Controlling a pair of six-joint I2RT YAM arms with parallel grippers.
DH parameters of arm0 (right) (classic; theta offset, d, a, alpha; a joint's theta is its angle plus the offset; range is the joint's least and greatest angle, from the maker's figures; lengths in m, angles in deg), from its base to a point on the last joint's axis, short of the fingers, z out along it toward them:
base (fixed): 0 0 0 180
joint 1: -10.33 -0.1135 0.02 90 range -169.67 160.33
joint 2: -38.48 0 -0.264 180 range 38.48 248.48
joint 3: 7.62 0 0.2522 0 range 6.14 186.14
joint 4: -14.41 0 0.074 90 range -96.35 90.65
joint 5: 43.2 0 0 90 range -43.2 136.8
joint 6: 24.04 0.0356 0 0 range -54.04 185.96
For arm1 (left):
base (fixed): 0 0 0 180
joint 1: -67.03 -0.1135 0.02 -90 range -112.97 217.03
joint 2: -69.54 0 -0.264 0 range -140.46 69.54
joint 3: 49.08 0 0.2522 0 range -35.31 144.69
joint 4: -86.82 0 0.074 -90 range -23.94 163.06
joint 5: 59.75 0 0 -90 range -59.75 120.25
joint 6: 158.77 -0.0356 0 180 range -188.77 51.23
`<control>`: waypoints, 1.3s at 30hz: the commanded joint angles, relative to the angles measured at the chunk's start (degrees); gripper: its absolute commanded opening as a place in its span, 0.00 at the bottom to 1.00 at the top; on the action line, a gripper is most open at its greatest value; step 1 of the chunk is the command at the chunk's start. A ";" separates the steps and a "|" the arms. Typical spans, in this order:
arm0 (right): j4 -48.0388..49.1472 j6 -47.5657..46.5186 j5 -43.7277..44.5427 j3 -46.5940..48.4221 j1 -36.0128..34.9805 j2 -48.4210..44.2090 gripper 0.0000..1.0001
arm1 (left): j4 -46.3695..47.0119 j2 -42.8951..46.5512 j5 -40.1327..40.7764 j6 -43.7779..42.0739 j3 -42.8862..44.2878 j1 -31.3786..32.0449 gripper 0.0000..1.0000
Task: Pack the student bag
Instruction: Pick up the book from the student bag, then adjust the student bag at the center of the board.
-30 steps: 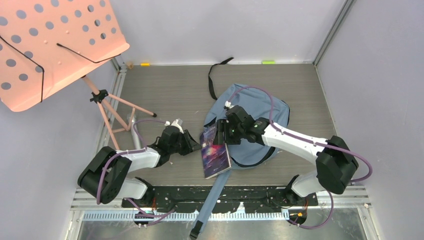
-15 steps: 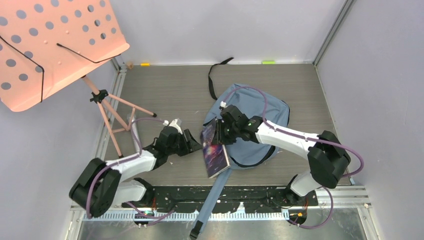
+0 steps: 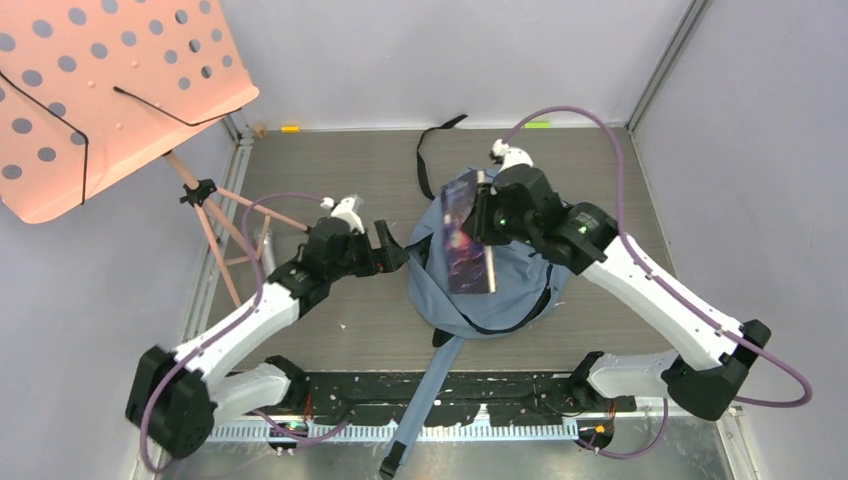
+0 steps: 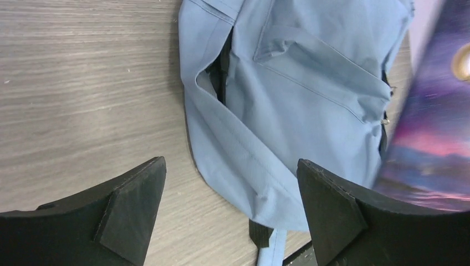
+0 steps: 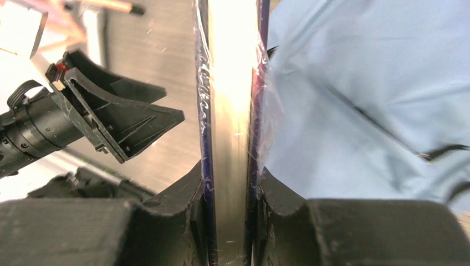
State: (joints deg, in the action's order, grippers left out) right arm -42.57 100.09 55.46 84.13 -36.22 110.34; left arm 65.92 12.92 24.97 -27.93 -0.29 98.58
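Right wrist feed: saw right gripper point(image 5: 230, 185) clamped on a plastic-wrapped book point(image 5: 230, 83), edge-on between both fingers. Top view: saw book up in the air, tilted, over the student bag point(image 3: 520, 275). Found left gripper point(image 4: 230, 166) spread wide, gripping nothing, hovering just beside bag's left edge. Spotted bag lying flat mid-way across wood-grain table point(image 3: 330, 180), blue strap point(image 3: 430, 400) trailing past near edge. Noted pink music stand point(image 3: 100, 90) far left.

Left hand point(image 4: 230, 166) gapes over the student bag point(image 4: 299, 100), beside what seems a blurred book point(image 4: 438, 127).
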 commanded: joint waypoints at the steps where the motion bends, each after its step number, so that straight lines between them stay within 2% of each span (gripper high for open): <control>1: -8.09 -4.99 11.54 6.49 5.40 -2.69 0.01 | -1.36 -10.89 -1.56 -4.64 7.64 0.00 0.92; 7: -14.72 -8.40 14.77 6.80 16.84 -5.19 0.01 | 0.24 -26.20 -3.32 -7.46 16.59 -0.58 0.94; 11: -16.58 -8.73 20.43 4.32 19.77 -7.35 0.00 | 0.14 -33.96 -3.52 -9.12 21.99 -1.06 0.96; 14: -17.90 -8.28 24.45 2.20 20.15 -8.70 0.00 | -1.40 -38.50 -2.84 -11.11 25.62 -1.10 0.91; 18: -20.92 -6.50 30.29 -1.60 20.58 -9.34 0.00 | -3.53 -41.45 -0.29 -12.41 27.01 -1.17 0.78; 22: -19.87 -5.37 29.23 -5.79 21.36 -9.45 0.01 | -2.53 -41.71 0.58 -12.55 25.11 -1.14 0.62; 28: -13.52 -4.55 24.91 -10.34 21.59 -4.92 0.00 | -1.48 -40.67 -0.20 -12.34 21.02 -1.06 0.12; 30: -10.19 -4.66 20.47 -11.40 21.58 -3.19 0.01 | -0.32 -38.62 0.72 -11.54 17.66 -1.14 0.00; 35: -2.06 -6.67 15.11 -12.60 21.61 1.20 0.01 | 4.13 -28.58 -0.29 -7.78 6.09 -0.97 0.00; 39: 4.69 -8.49 10.93 -11.72 21.59 5.95 0.00 | 3.42 -17.03 -0.70 -5.12 -1.47 -0.42 0.00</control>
State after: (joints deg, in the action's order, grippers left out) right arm -51.99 92.50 71.84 70.45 -14.64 113.72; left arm 71.19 -14.05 24.14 -35.89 4.24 97.82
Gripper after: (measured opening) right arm 0.307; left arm 0.023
